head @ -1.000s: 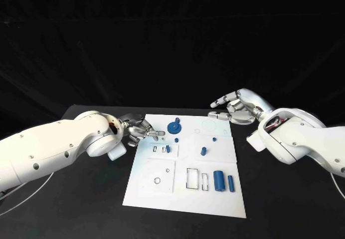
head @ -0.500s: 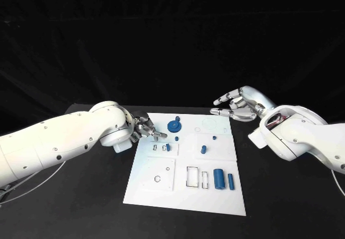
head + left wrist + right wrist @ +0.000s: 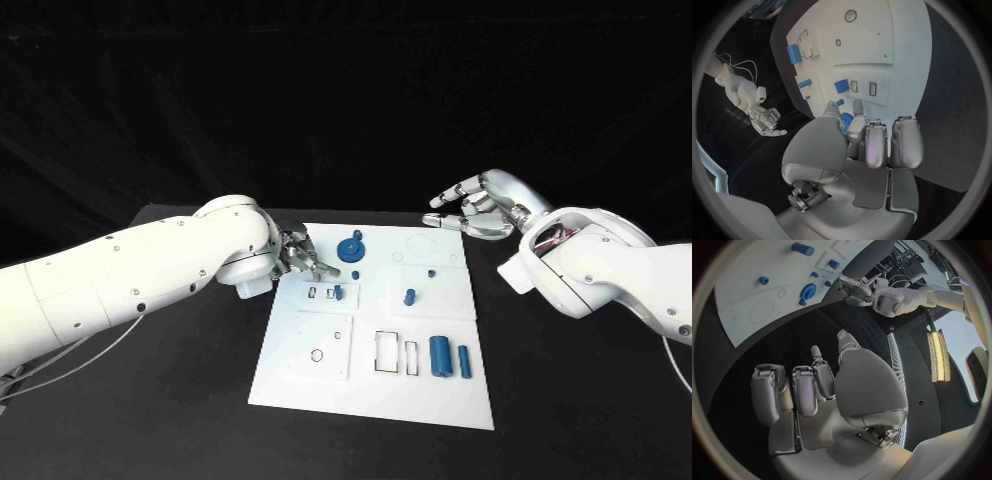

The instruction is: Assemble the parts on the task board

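The white task board (image 3: pixel 320 372) lies in the middle of the black table. A blue gear-like part (image 3: pixel 351 248) stands near its far left corner. My left hand (image 3: pixel 306 258) is right beside the gear. In the left wrist view, the gear (image 3: pixel 846 121) shows between the thumb and a finger of the left hand (image 3: pixel 873 145). Contact is hidden. A small blue block (image 3: pixel 340 292) sits in a slot. A small blue piece (image 3: pixel 410 296) lies mid-board, and two blue cylinders (image 3: pixel 440 355) lie near the front right. My right hand (image 3: pixel 469 212) hovers empty beyond the far right corner.
Rectangular slots (image 3: pixel 387 352) and round holes (image 3: pixel 316 355) mark the board's near half. Bare black table lies on both sides of the board. In the right wrist view, the board (image 3: pixel 748 300) and the gear (image 3: pixel 808 291) lie ahead of the right hand (image 3: pixel 817 390).
My left hand has moved right, along the board's far left edge, up to the blue gear. The right hand has stayed in place.
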